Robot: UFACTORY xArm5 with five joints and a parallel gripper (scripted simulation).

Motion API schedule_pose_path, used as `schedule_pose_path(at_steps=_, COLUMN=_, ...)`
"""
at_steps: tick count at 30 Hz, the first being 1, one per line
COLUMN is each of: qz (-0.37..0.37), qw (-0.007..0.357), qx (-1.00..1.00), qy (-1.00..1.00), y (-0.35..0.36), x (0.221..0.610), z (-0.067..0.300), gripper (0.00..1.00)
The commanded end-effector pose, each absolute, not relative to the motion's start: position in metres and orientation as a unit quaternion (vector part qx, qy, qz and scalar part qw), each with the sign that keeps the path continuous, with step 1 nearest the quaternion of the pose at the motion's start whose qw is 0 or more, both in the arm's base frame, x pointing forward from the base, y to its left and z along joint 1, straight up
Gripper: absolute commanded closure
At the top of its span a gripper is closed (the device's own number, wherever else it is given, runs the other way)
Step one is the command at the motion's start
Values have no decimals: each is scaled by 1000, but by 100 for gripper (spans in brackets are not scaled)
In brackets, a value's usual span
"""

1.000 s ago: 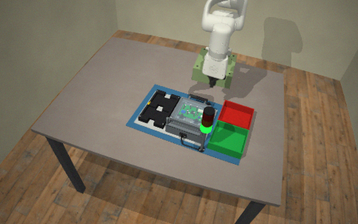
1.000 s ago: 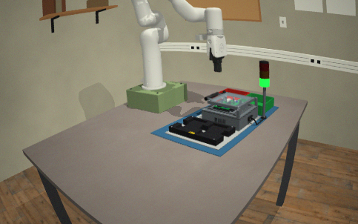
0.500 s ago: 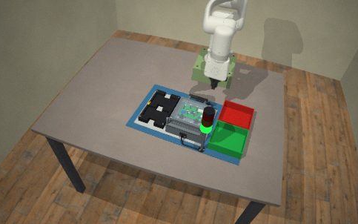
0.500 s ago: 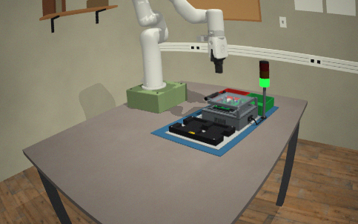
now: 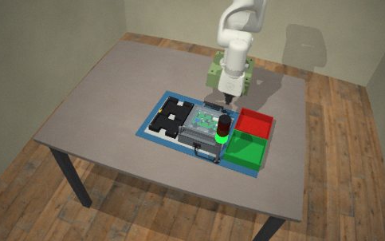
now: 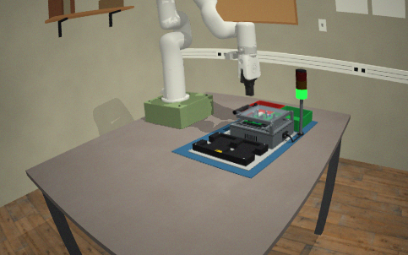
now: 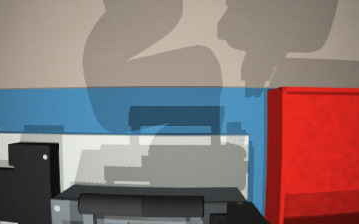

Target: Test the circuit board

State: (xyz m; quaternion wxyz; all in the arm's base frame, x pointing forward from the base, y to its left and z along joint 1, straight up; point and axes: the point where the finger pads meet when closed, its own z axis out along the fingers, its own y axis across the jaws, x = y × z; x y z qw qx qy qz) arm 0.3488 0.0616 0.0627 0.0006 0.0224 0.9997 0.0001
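Note:
The circuit board (image 5: 205, 121) lies component side up in the grey tester (image 5: 199, 140) (image 6: 262, 134), seen through the clear lid. The lid (image 6: 259, 113) lies level over the tester; its dark handle (image 5: 214, 105) (image 6: 244, 109) (image 7: 141, 205) is on the arm's side. Whether the hook holds it is too small to tell. The signal light (image 5: 221, 138) (image 6: 301, 94) glows green. My gripper (image 5: 228, 103) (image 6: 250, 94) (image 7: 245, 211) is shut and empty, above the handle side of the tester, toward the red bin. The green bin (image 5: 245, 148) (image 6: 307, 119) and the red bin (image 5: 254, 124) (image 7: 330, 145) show no board.
The black tray (image 5: 178, 110) (image 6: 231, 149) (image 7: 35, 172) stands on the other side of the tester from the bins, with no board in it. The signal light's pole (image 6: 301, 116) rises beside the tester at the side away from the arm's base. A cable runs near its foot.

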Motion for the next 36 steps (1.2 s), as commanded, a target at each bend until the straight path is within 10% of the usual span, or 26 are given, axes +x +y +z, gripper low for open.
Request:
schedule_pose_path(at_steps=1, qz=1, qw=3, qx=22, qy=1000, y=62, x=352, z=54, gripper=100)
schedule_pose_path(at_steps=36, qz=1, qw=3, qx=22, qy=1000, y=62, x=353, z=26, gripper=100)
